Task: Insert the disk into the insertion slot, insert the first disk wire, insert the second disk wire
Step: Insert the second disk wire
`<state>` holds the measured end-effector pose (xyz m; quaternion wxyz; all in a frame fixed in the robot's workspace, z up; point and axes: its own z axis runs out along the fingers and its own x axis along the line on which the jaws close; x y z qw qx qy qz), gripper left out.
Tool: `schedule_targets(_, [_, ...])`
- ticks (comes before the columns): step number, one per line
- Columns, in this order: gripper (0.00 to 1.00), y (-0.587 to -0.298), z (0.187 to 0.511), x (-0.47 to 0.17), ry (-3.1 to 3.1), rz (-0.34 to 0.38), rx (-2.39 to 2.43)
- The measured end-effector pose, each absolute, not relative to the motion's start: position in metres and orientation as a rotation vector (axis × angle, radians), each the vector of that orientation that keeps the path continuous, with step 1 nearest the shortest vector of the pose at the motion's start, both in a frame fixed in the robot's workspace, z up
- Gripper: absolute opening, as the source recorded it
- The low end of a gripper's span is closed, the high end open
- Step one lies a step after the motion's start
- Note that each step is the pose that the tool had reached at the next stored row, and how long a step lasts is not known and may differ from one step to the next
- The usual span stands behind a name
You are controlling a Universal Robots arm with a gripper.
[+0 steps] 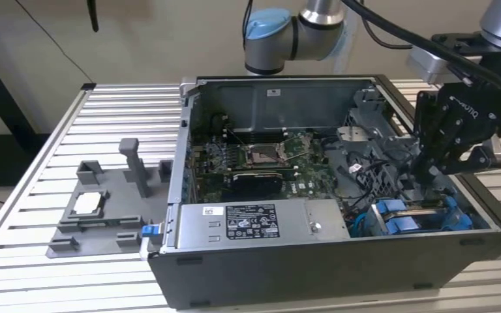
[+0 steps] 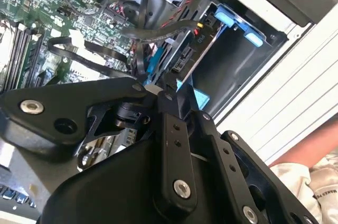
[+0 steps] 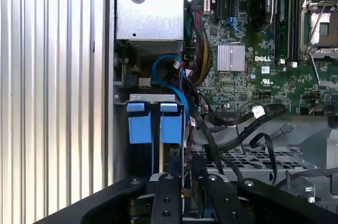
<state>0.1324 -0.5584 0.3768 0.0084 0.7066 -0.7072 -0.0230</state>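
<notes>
The disk sits in the insertion slot [image 1: 368, 225] at the case's front corner on the exterior view's right. Its blue carrier tabs [image 1: 398, 220] stick up; they also show in both wrist views [image 3: 140, 126] [image 2: 232, 20]. My gripper [image 1: 426, 181] reaches down into the case just behind the disk's connector end [image 2: 194, 49]. A blue disk wire [image 3: 177, 89] loops down from the motherboard side and runs beside the disk. The fingers are partly open. A black wire [image 2: 158, 31] with red and yellow leads runs to the disk's end.
The open black case holds a green motherboard [image 1: 263, 156], a silver power supply [image 1: 242, 225] and loose black cables [image 3: 248, 123]. A grey fixture with a small chip tray [image 1: 89, 205] stands on the slatted table. A person's arm [image 2: 311, 150] rests outside the case wall.
</notes>
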Motion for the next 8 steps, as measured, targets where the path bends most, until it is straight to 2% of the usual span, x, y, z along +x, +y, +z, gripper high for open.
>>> schedule_targets(8, [0.24,-0.545,0.379,0.120,-2.217,-0.055,2.215])
